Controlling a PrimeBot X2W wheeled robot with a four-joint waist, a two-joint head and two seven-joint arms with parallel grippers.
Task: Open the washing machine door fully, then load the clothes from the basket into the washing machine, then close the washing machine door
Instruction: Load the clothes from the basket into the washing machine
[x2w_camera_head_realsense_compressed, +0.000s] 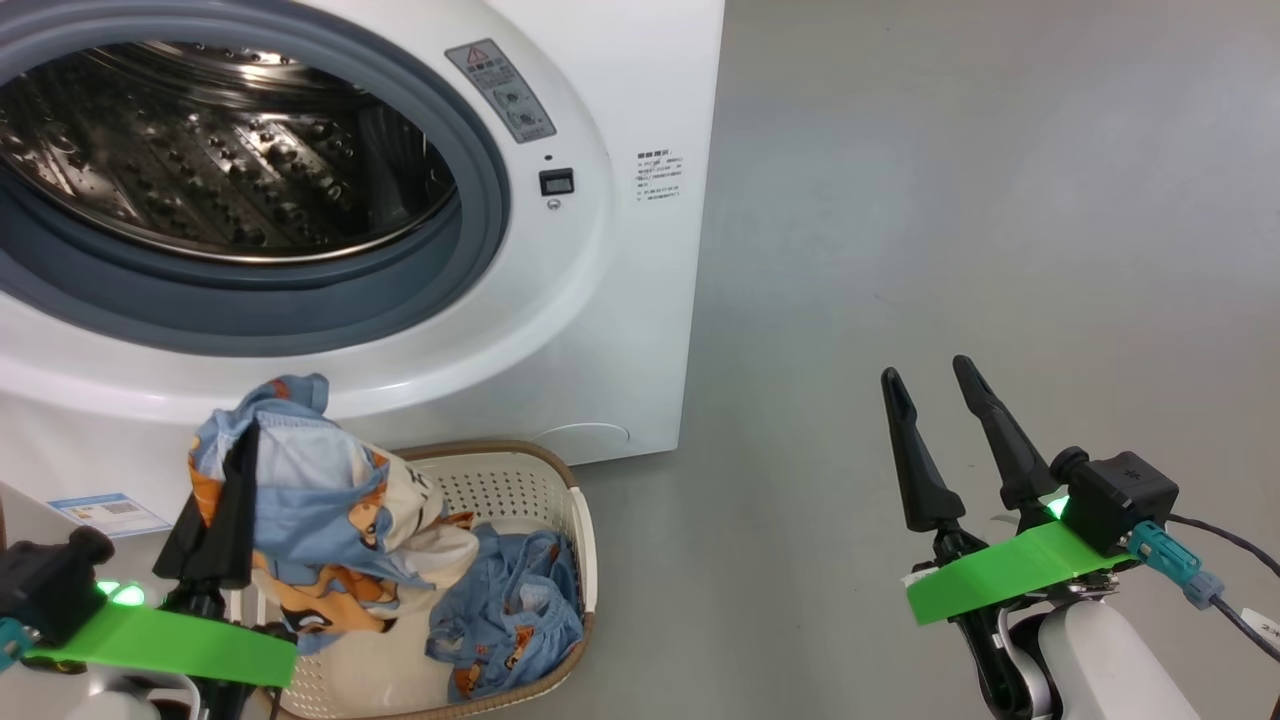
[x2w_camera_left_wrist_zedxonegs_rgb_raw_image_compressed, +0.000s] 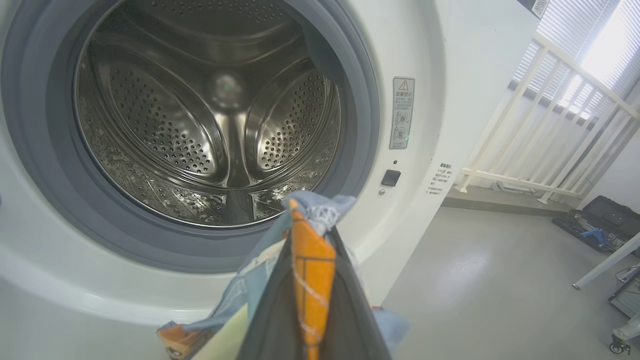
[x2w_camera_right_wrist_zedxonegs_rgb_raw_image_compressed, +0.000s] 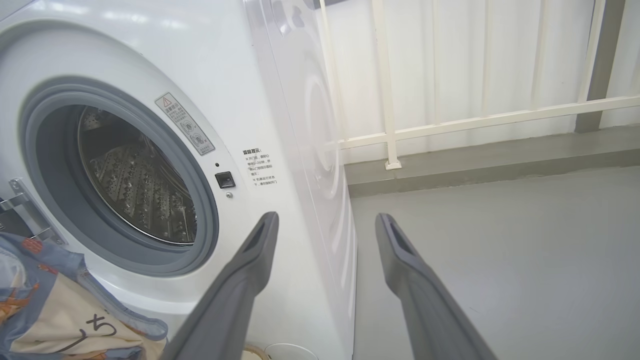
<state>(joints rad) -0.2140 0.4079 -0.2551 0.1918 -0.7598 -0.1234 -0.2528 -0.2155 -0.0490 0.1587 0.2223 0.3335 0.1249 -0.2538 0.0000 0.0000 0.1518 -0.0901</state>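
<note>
Standing at the upper left of the head view: washing machine (x2w_camera_head_realsense_compressed: 620, 300), white, front-loading, its round mouth uncovered. Grey rubber gasket (x2w_camera_head_realsense_compressed: 480, 200) rings a perforated steel drum (x2w_camera_head_realsense_compressed: 200, 150); no fabric can be seen inside the drum. A grey warning label (x2w_camera_head_realsense_compressed: 500, 90) sits on the face to the right of the mouth, and a blue sticker (x2w_camera_head_realsense_compressed: 105, 512) is low on the front.

Basket (x2w_camera_head_realsense_compressed: 500, 490): cream, perforated, brown rim, on the grey floor (x2w_camera_head_realsense_compressed: 950, 200) just in front of the machine's base.

Clothes, lot one (x2w_camera_head_realsense_compressed: 510, 600): crumpled light blue garments lying in the basket's right half.

Clothes, lot two: held garment (x2w_camera_head_realsense_compressed: 320, 480), blue with orange and white print, lifted above the basket's left side and draping down toward it, below the drum mouth.

Left gripper (x2w_camera_head_realsense_compressed: 250, 430): fingers pinched together on the held garment. In the left wrist view an orange strip of the fabric runs up between them, and the gripper points at the drum.

Right gripper (x2w_camera_head_realsense_compressed: 928, 372): fingers spread wide, nothing between them. It is poised over bare floor, well apart from the basket, to the right of the machine.

White railing (x2w_camera_right_wrist_zedxonegs_rgb_raw_image_compressed: 450, 120): behind the machine, in the right wrist view.
</note>
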